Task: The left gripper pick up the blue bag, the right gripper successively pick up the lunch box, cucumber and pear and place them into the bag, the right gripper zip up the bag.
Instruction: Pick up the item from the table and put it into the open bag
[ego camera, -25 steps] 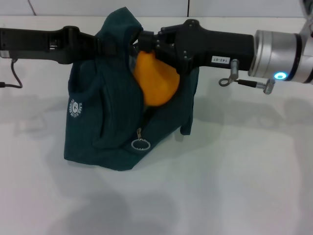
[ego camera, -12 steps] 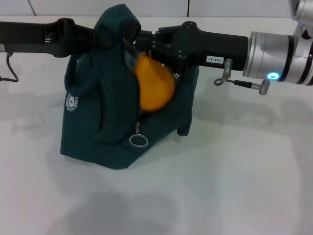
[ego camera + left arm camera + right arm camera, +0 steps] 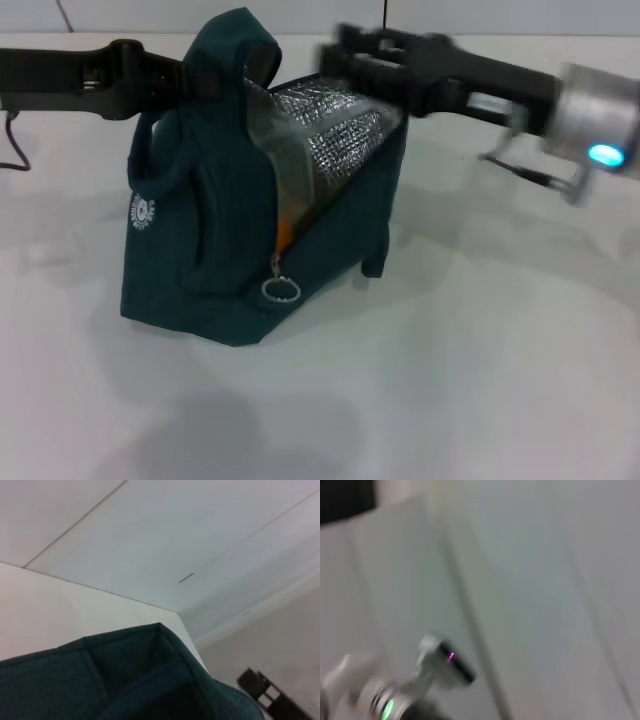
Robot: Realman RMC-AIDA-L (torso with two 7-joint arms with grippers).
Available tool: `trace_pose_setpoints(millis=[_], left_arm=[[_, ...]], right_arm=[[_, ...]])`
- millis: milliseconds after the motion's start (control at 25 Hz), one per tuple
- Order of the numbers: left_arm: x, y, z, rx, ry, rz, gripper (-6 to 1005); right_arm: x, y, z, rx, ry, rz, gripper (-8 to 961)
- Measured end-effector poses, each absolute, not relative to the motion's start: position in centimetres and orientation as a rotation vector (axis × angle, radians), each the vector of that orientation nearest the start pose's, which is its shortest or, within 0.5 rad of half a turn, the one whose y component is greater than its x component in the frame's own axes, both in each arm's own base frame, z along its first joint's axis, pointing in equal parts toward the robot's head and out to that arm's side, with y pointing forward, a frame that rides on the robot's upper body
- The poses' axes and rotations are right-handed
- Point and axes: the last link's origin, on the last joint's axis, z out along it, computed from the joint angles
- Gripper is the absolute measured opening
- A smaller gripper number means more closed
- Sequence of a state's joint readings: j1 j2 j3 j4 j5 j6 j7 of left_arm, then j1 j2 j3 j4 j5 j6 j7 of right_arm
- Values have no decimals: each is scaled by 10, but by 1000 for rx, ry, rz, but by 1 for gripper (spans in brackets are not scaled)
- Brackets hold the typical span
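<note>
The blue bag (image 3: 200,230) stands on the white table, its top held up by my left gripper (image 3: 203,80), which is shut on the fabric near a handle. The bag's mouth gapes and shows the silver lining (image 3: 335,140). A sliver of the orange pear (image 3: 286,226) shows low inside the opening. The ring zip pull (image 3: 282,290) hangs at the front. My right gripper (image 3: 340,60) is blurred, just above the bag's far rim, with nothing seen in it. The lunch box and cucumber are hidden. The bag's fabric fills the bottom of the left wrist view (image 3: 125,685).
The white table (image 3: 470,360) spreads in front and to the right of the bag. A black cable (image 3: 12,150) lies at the far left edge. The right wrist view shows only a pale wall and a blurred part of the arm.
The pear has dropped from the right gripper into the bag and now barely shows. The right gripper has pulled back from the opening. The bag has shifted slightly left.
</note>
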State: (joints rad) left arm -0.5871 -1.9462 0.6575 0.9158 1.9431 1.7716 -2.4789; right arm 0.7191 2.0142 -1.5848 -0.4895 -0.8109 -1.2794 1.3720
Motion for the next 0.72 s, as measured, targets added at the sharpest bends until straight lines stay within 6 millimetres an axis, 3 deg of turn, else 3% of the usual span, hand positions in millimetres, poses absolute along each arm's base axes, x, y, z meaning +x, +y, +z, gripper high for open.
trace_pose_setpoints(millis=[240,320,360,560,720], left_arm=[[-222,355,99,-2482,-1674,-830,42],[-221,356,99,-2487,-1672,-829,42],[-220,356,98,-2491,-1672,-829,42],[-215,357,94,-2511,-1666,-824,42],[-214,357,93,-2519,-1658,-821,42]], right_arm=[[204,354,-23,-2355,1326,1408,508],[221,345,-25,-2277,1515,1407,723],[227,342,-28,-2244,1602,1403,722],[228,337,-47,-2203,1857,1364,717],[218,342,-54,-2240,1864,1336,713]])
